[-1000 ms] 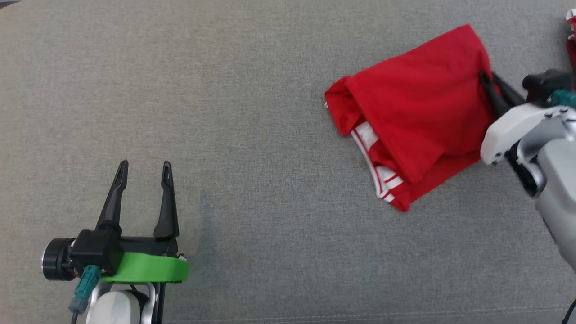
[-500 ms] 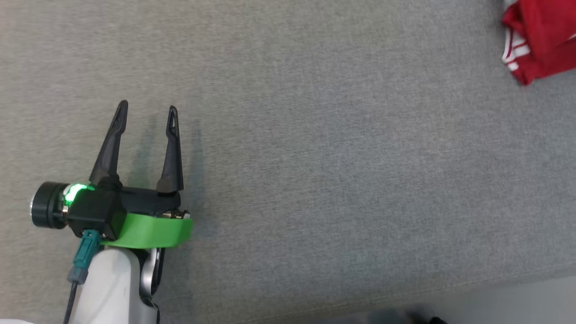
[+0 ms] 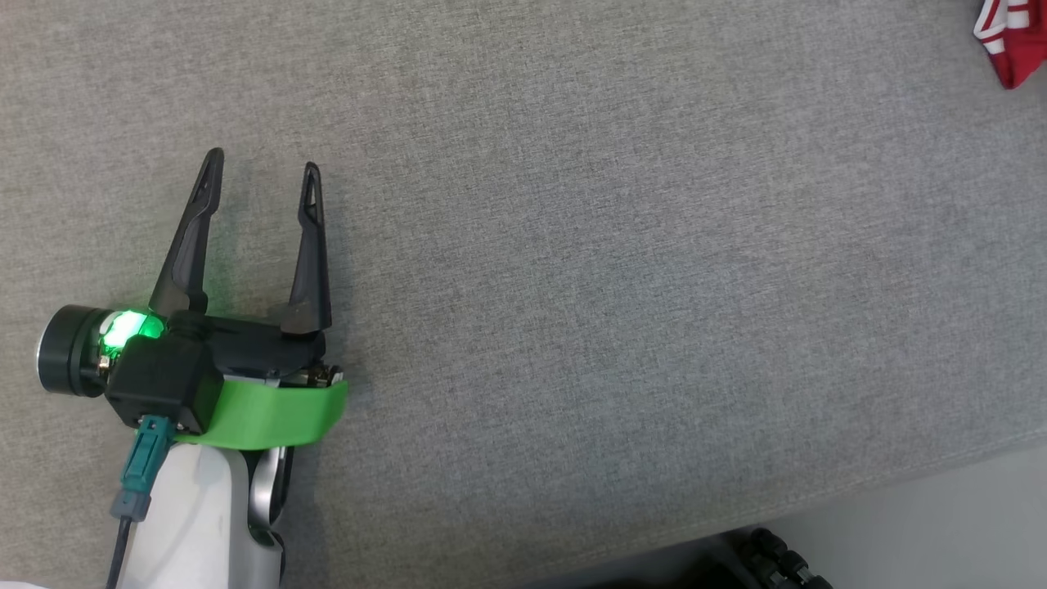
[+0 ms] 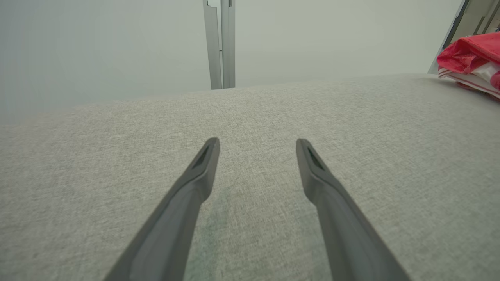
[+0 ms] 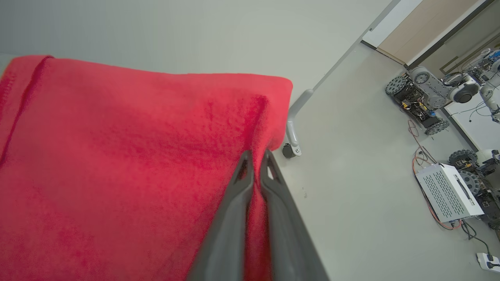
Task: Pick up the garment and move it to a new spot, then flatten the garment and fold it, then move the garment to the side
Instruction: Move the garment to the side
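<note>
The red garment [image 3: 1014, 41] with white stripes pokes in at the head view's top right corner, lying on the grey cloth table [image 3: 572, 245]. In the right wrist view the garment [image 5: 136, 156] spreads wide and close, and my right gripper [image 5: 257, 153] is starting to open at its folded edge, with red cloth still between the fingers. My left gripper [image 3: 262, 159] hovers open at the table's left, far from the garment, with nothing between its fingers. The left wrist view has the left gripper [image 4: 256, 141] over bare cloth and the garment [image 4: 468, 58] at the far right.
The table's front edge [image 3: 818, 499] runs across the lower right, with pale floor beyond. In the right wrist view, a table leg with a caster [image 5: 293, 132], a white box [image 5: 449, 191] and wheeled robots [image 5: 418, 89] stand on the floor below.
My right gripper has drawn the garment off to the picture's top right corner and the right arm has left it. The left gripper stays open.
</note>
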`<state>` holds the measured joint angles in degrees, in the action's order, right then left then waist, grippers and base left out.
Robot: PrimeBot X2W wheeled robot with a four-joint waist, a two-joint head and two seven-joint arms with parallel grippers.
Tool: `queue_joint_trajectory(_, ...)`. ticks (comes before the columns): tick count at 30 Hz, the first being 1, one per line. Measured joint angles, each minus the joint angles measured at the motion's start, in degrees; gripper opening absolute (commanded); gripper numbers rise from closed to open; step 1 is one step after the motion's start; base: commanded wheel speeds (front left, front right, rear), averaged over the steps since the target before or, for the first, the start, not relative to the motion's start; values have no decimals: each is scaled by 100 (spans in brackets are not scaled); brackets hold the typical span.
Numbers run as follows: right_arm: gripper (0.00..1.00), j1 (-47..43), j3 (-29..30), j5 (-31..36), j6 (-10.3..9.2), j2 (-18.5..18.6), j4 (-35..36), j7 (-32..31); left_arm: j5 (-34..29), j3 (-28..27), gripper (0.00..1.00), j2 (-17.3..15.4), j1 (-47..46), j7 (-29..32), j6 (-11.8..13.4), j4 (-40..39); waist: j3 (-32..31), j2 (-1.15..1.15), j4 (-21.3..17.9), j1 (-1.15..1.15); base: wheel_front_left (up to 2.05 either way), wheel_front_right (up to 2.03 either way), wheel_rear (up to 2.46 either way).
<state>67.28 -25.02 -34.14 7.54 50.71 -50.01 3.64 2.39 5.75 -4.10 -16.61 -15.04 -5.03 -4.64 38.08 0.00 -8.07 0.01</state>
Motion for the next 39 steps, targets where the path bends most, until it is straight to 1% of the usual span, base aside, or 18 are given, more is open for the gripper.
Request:
queue_joint_trajectory(4, 100, 129, -88, 121, 0, -45, -268, 200, 9, -24, 100, -1, 0, 0, 7, 2, -37, 0, 55, 0, 0, 0, 0)
queue_joint_trajectory(7, 100, 228, -77, 66, 0, -135, -285, 474, 53, -69, 100, 1, 14, 0, 27, 7, -138, 0, 93, 0, 0, 0, 0)
queue_joint_trajectory(12, 100, 241, -314, 57, 0, -477, 67, 909, 116, -182, 100, 13, 190, 0, 59, 102, -421, 0, 129, 0, 0, 0, 0)
queue_joint_trajectory(17, 100, 26, -502, 36, 0, -857, 565, 1084, 199, -259, 100, 37, 433, 0, 92, 194, -808, 0, 168, 0, 0, 0, 0)
queue_joint_trajectory(22, 100, -638, -603, -130, 0, -1280, 1138, 1129, 322, -361, 100, 66, 699, 0, 94, 328, -1269, 0, 262, 0, 0, 0, 0)
queue_joint_trajectory(27, 100, -1390, -460, -58, 0, -1628, 1705, 1135, 389, -522, 100, 80, 1003, -1, 101, 394, -1714, 0, 402, 0, 0, 0, 0)
queue_joint_trajectory(32, 100, -2258, -47, 237, 0, -2053, 2226, 1135, 410, -667, 100, 88, 1288, 0, 99, 470, -2144, 0, 552, -1, 0, 0, 0)
queue_joint_trajectory(39, 100, -3626, 626, 578, -1, -2602, 2739, 1136, 427, -770, 100, 94, 1539, 0, 48, 601, -2668, 0, 706, -1, 0, 0, 0)
